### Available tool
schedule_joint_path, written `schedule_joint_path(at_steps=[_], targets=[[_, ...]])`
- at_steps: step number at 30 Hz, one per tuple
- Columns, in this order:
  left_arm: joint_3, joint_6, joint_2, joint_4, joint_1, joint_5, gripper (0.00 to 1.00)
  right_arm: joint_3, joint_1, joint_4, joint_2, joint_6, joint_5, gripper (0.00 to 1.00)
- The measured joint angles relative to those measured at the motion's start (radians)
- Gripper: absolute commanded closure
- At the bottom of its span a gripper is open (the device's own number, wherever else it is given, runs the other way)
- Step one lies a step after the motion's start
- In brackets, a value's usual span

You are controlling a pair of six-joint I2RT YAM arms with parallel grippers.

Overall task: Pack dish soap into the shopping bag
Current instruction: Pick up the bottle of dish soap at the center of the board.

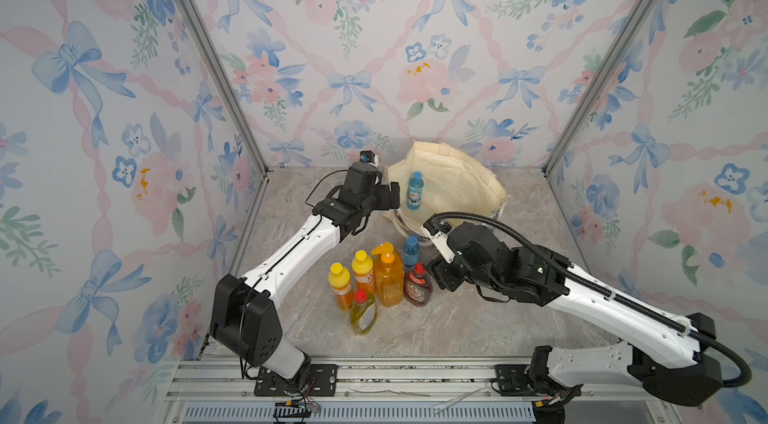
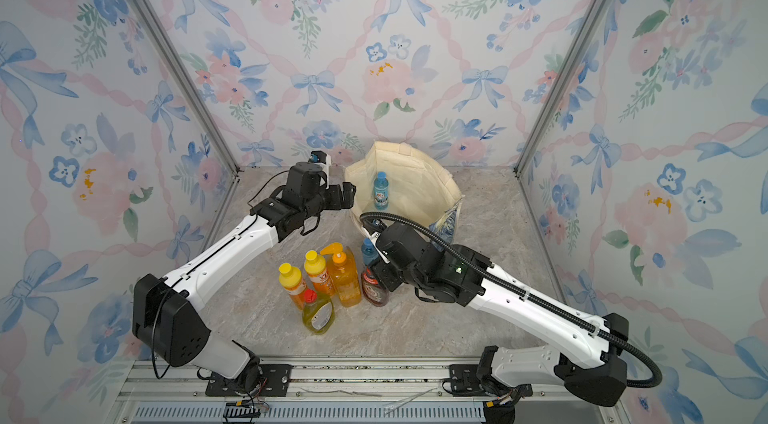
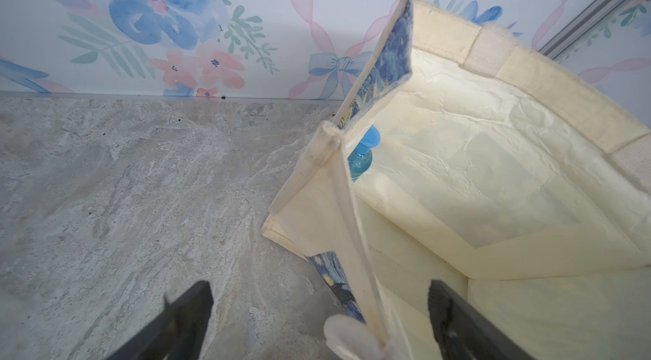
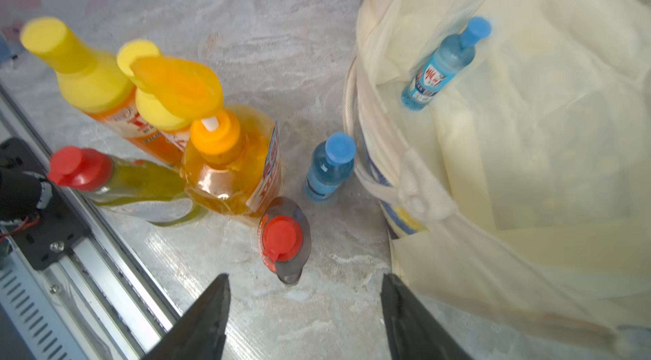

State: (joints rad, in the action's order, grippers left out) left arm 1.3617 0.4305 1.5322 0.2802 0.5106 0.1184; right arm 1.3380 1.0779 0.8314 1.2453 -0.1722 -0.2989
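The cream shopping bag [image 1: 457, 181] [image 2: 415, 185] stands open at the back of the table, and a small blue bottle [image 1: 414, 190] [image 4: 445, 64] is upright inside it. In front stand several dish soap bottles: two orange with yellow caps [image 1: 340, 285], an orange pump bottle [image 1: 387, 276], a yellow-green one with a red cap [image 1: 363, 312] and a brown one with a red cap [image 1: 417, 285] [image 4: 283, 238]. My left gripper [image 3: 318, 284] [image 1: 391, 195] is open, its jaws astride the bag's near rim and strap [image 3: 352, 235]. My right gripper [image 4: 304, 291] is open and empty, just short of the brown bottle.
Another small blue bottle [image 1: 411, 251] [image 4: 331, 164] stands on the table between the pump bottle and the bag. Floral walls close in three sides. A metal rail [image 1: 374, 372] runs along the front edge. The right arm's black cable [image 1: 490, 224] arches over the bag's near side.
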Motion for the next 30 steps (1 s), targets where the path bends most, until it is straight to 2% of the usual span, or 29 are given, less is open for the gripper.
schedule_joint_path(at_steps=[4, 17, 30], targets=[[0.003, 0.0, 0.0, 0.002, 0.0, 0.001, 0.02, -0.055, 0.003, 0.005, 0.048, -0.012, 0.016, 0.26], [0.006, 0.016, 0.0, 0.007, 0.0, 0.002, 0.02, -0.14, -0.071, -0.095, 0.143, 0.007, 0.19, 0.31], [0.026, 0.016, 0.0, 0.008, 0.0, 0.001, 0.02, -0.182, -0.084, -0.19, 0.207, 0.024, 0.22, 0.35]])
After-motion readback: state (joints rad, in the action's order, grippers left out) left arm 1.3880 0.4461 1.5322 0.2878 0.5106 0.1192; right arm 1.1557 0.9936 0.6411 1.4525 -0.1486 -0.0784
